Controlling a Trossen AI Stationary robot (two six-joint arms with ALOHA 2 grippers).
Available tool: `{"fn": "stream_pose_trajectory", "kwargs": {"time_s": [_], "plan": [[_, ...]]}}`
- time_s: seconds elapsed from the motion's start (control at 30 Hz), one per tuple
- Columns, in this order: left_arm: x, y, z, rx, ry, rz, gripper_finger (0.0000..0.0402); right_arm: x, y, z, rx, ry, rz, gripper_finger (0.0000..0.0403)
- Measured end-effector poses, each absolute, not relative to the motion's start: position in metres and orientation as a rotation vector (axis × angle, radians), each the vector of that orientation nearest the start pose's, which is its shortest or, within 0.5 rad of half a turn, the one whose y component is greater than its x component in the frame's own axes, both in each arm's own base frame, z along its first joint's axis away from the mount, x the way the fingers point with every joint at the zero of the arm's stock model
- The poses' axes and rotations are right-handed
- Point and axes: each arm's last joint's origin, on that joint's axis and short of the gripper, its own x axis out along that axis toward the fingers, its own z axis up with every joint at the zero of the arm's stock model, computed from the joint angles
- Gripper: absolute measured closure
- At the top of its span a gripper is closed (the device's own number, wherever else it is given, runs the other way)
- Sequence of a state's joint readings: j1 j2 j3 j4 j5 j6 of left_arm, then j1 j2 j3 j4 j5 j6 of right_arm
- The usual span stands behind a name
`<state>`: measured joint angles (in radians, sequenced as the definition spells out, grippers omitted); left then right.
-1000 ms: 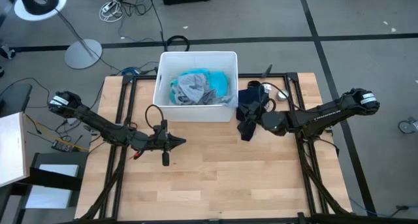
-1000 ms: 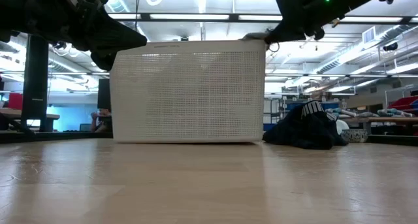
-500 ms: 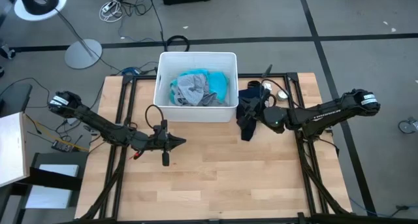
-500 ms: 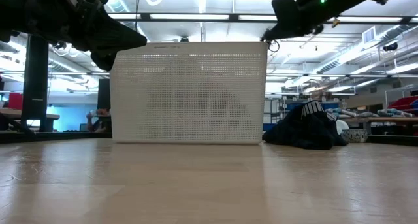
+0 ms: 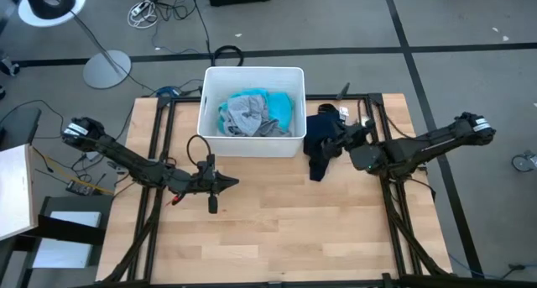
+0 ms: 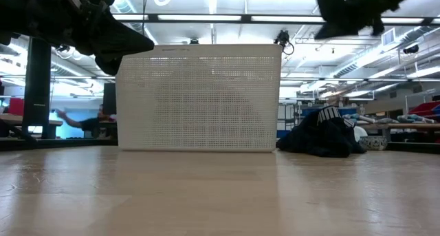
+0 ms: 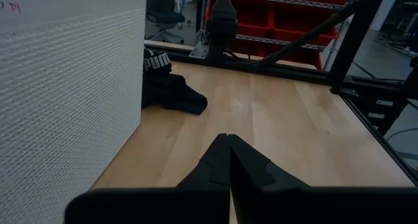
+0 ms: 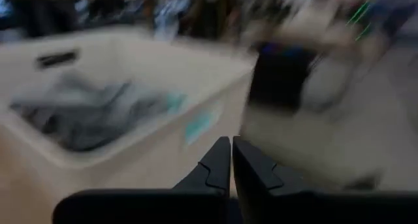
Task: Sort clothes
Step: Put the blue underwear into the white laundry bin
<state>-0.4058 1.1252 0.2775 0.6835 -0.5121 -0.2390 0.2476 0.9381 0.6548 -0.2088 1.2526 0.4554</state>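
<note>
Left gripper [image 5: 228, 184]: we see it raised over the wood in front of the white bin [image 5: 210, 112], toward the bin's left corner, fingers [image 7: 222, 160] clenched together on nothing; the left wrist view shows the bin's mesh wall right beside it.

Open wood, front: we find the whole stretch of table [image 5: 277, 229] from the bin's front wall to the near edge bare, apart from the left arm crossing it.

Bin: it stands at the table's far edge, centred, its back rim reaching past the black frame rail.

Grey shirt [image 5: 245, 114]: bunched inside the bin, toward its left and middle.

Teal shirt [image 5: 281, 107]: inside the bin, under and to the right of the grey one, against the right wall.

Dark navy garment [image 5: 319, 145]: heaped on the wood touching or just beside the bin's right wall, white print showing in the left wrist view [image 7: 157, 62]; it trails toward the front past the bin's corner.

Right gripper [image 5: 342, 138]: raised over the navy heap, just right of the bin; in its wrist view the fingers [image 8: 219, 165] stand nearly together and we see nothing between them.

Open wood, right: a strip runs from the navy heap out to the table's right edge, crossed by the right arm and the black frame rails, with a small white round thing by the rails.
</note>
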Motion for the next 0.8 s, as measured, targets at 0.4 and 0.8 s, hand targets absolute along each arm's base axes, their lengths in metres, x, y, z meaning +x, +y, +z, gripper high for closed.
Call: {"fn": "stream_pose_trajectory", "kwargs": {"time_s": [0.4,0.8], "plan": [[0.194,-0.068,0.182,-0.161,0.133,0.134,0.04,0.142,-0.005,0.228,0.371,0.712,-0.965,0.0366],[0.194,-0.068,0.183,-0.16,0.132,0.136,0.04,0.164,-0.019,0.224,0.223,0.821,-0.823,0.0236]]}}
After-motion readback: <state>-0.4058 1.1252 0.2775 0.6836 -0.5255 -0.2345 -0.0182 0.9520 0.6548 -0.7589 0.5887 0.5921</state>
